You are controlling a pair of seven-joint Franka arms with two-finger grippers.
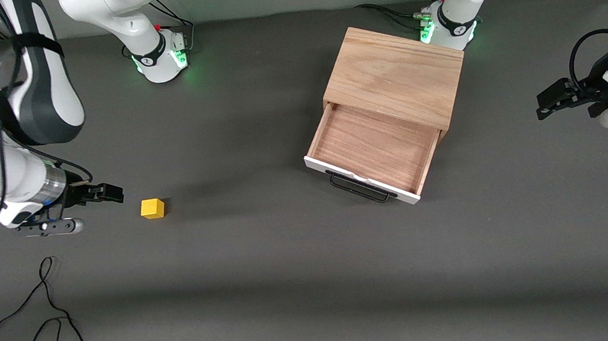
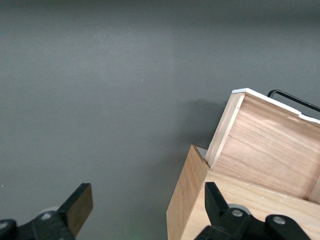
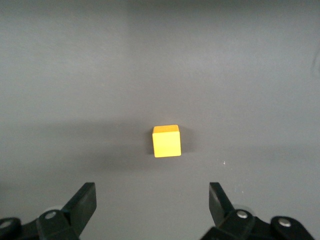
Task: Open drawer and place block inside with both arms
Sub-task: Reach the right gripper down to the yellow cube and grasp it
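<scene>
The oak box [image 1: 396,76] stands near the left arm's base with its drawer [image 1: 374,147] pulled out, brown interior bare, white front and black handle [image 1: 361,188] facing the front camera. The drawer also shows in the left wrist view [image 2: 265,150]. The yellow block [image 1: 152,208] lies on the mat toward the right arm's end; it also shows in the right wrist view [image 3: 166,141]. My right gripper [image 1: 113,193] is open and empty, high above the block and apart from it. My left gripper [image 1: 543,105] is open and empty, above the mat beside the box at the left arm's end.
The grey mat [image 1: 288,257] covers the table. Loose black cables [image 1: 52,316] lie near the front edge at the right arm's end. Both arm bases [image 1: 159,55] glow green at the edge farthest from the front camera.
</scene>
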